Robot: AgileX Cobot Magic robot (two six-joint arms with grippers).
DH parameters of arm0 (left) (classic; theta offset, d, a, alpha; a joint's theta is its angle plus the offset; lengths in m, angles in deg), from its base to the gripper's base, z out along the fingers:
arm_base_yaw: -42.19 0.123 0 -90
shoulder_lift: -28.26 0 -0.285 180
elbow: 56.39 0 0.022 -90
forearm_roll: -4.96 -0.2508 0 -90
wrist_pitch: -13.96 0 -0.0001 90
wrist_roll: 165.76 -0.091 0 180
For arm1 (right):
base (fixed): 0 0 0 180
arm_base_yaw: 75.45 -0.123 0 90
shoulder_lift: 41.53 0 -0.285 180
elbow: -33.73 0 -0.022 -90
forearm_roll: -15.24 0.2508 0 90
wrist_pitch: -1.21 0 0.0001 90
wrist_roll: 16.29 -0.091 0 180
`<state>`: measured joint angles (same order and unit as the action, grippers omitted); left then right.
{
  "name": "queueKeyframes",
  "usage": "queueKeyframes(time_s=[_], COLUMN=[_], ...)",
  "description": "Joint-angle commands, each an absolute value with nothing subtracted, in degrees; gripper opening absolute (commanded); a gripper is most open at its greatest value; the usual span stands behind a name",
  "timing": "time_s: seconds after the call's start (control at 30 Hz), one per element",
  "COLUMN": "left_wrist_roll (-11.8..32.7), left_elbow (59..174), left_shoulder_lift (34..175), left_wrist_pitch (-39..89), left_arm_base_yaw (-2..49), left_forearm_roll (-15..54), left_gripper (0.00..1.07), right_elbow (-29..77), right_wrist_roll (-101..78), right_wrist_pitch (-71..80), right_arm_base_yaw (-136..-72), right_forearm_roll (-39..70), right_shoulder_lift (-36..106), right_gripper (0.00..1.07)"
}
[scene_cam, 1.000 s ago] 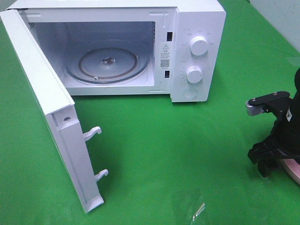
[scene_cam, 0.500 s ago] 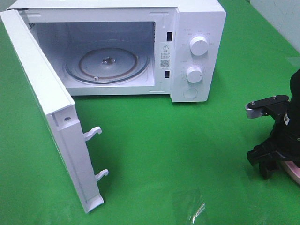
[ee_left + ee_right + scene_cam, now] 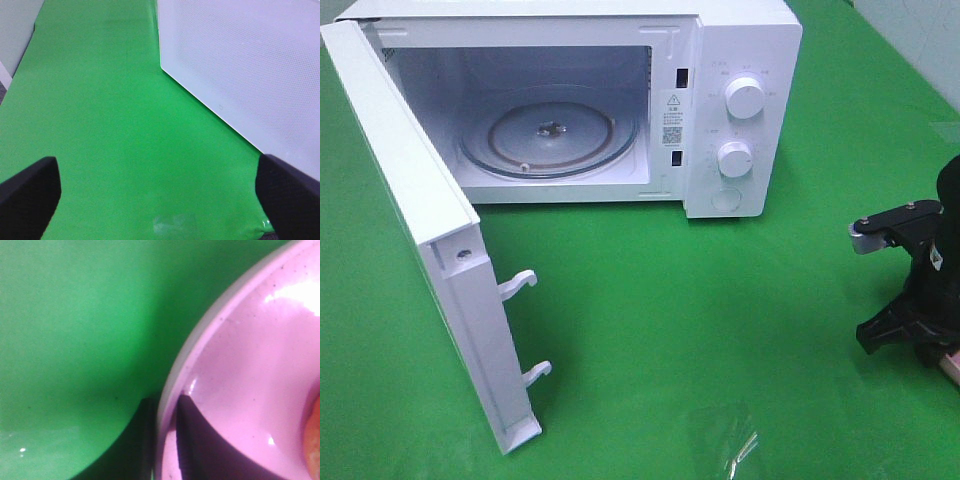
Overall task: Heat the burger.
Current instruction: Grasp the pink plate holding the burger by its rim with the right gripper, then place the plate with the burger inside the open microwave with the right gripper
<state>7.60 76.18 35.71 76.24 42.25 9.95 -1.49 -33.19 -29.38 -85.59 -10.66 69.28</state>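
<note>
Jaws of the right gripper (image 3: 162,407) are pinching the rim of the pink plate (image 3: 240,365), one finger inside, one outside. The burger (image 3: 315,440) is sitting on this plate, only its orange edge showing. Jaws of the left gripper (image 3: 160,200) are standing far apart, holding nothing.

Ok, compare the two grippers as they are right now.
The left gripper has its jaws wide apart; the right gripper is pinched shut. The left gripper holds nothing, over green cloth beside the microwave door; the right gripper clamps the rim of the pink plate. Both have dark fingers.
</note>
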Motion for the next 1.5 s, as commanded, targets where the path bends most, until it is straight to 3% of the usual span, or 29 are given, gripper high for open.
queueKeyframes(time_s=[0.03,0.27,0.7,1.43,1.5], left_wrist_roll=[7.83,7.83,7.83,7.83,7.83], left_elbow=[76.01,76.01,76.01,76.01,76.01], left_shoulder_lift=[34.73,34.73,34.73,34.73,34.73], left_wrist_pitch=[75.33,75.33,75.33,75.33,75.33], left_arm_base_yaw=[42.19,42.19,42.19,42.19,42.19], left_forearm_roll=[9.83,9.83,9.83,9.83,9.83], left_gripper=[0.98,0.98,0.98,0.98,0.98], right_elbow=[-2.06,-2.06,-2.06,-13.69,-15.24], right_wrist_roll=[-33.13,-34.57,-40.52,-47.29,-47.17], right_wrist_pitch=[-29.84,-32.3,-41.99,-49.84,-50.58], right_arm_base_yaw=[-85.42,-85.71,-93.38,-113.78,-118.13], right_forearm_roll=[-13.35,-14.84,-21.08,-23.49,-23.49], right_shoulder_lift=[69.79,69.33,64.92,46.19,43.38], right_gripper=[0.0,0.0,0.0,0.0,0.0])
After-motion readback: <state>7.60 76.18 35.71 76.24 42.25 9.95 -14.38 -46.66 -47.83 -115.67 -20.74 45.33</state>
